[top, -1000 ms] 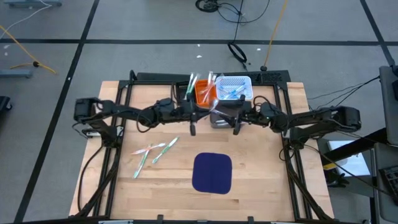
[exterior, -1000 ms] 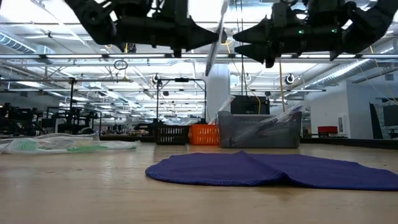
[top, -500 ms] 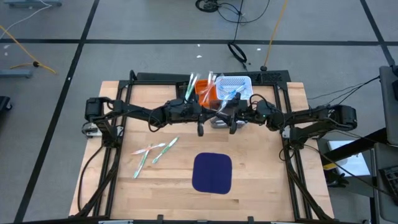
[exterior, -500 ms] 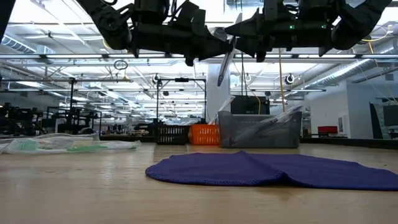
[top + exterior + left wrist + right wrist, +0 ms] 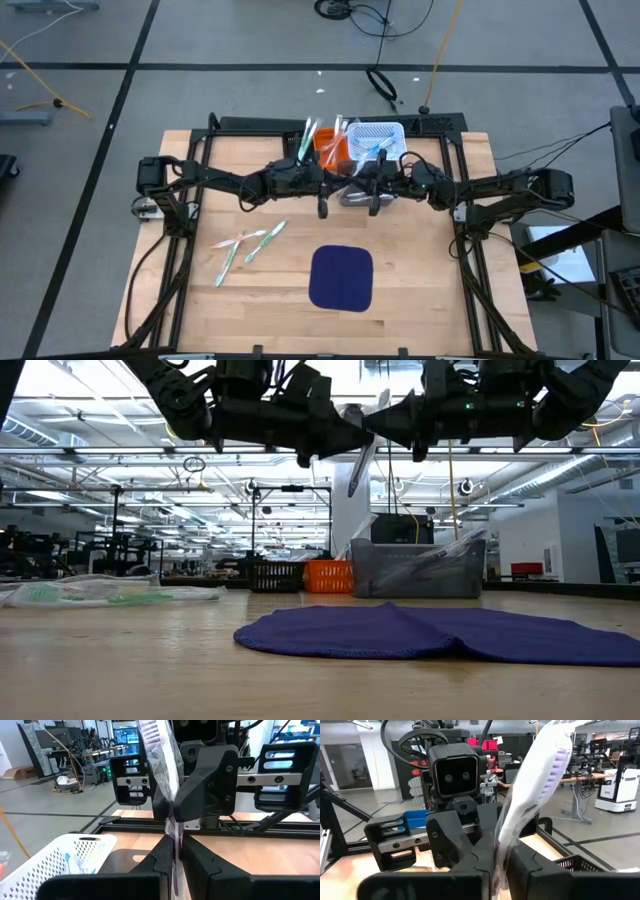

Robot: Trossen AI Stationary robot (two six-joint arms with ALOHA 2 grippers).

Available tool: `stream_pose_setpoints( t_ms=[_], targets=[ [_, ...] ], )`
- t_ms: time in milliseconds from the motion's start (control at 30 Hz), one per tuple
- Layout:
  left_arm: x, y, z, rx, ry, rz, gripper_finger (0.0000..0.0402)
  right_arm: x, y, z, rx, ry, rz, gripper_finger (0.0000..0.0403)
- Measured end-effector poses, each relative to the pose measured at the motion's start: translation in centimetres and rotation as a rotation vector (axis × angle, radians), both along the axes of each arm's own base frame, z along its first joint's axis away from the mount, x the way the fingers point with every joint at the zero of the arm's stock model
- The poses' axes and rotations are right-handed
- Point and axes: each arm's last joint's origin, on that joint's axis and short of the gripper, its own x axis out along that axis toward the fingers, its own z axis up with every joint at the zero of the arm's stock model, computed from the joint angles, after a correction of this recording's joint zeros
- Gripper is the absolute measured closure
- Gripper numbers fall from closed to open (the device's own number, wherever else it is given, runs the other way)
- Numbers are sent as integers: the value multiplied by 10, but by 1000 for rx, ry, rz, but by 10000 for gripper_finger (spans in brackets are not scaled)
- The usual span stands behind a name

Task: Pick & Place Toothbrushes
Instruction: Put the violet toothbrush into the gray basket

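Note:
A toothbrush in a clear wrapper (image 5: 357,468) hangs tilted high over the table's middle, its purple-bristled head (image 5: 555,760) up. My left gripper (image 5: 343,190) and my right gripper (image 5: 356,190) meet on it tip to tip, both level and both shut on it. A few wrapped toothbrushes (image 5: 245,245) lie flat on the table at the near left. More toothbrushes stand in the orange bin (image 5: 328,150) and lie in the white basket (image 5: 380,140). My left gripper pinches the wrapped toothbrush's handle (image 5: 175,837) between its two fingers. The fingers come level from the table's left and lie across it. The toothbrush stands tilted and clear of the table, head above the fingers. My right gripper pinches the same handle (image 5: 501,845) between its two fingers, right beside the left gripper's hold. It comes level from the table's right, across the handle. The head leans away above the fingers and the lower end (image 5: 351,492) hangs free.
A dark blue mat (image 5: 341,277) lies at the table's near middle. A grey bin (image 5: 418,568) stands below the grippers, with the orange bin and white basket behind it at the far edge. Bare wood lies to the mat's right.
My left gripper has carried the toothbrush toward the table's right until it met my right gripper. My right gripper has shut on the handle. The toothbrush stays tilted, clear of the table.

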Motion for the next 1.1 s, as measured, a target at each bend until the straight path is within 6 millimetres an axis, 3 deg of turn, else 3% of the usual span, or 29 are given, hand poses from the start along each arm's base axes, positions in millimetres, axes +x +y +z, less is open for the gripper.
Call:
stream_pose_setpoints(
  t_ms=[333, 600, 867, 1100],
  targets=[
    [-7, 8, 2, -5, 79, 93, 369, -7, -8, 0, -6, 62, -44, 387],
    [-32, 9, 17, -38, 274, 116, 369, -14, -13, -11, 9, 137, -110, 387],
    [-59, -7, 25, -104, 476, 94, 369, -25, -17, -25, 28, 127, -180, 387],
    [-61, -22, 23, -114, 519, 52, 369, -33, -15, -39, 66, 92, -212, 387]
  ],
)
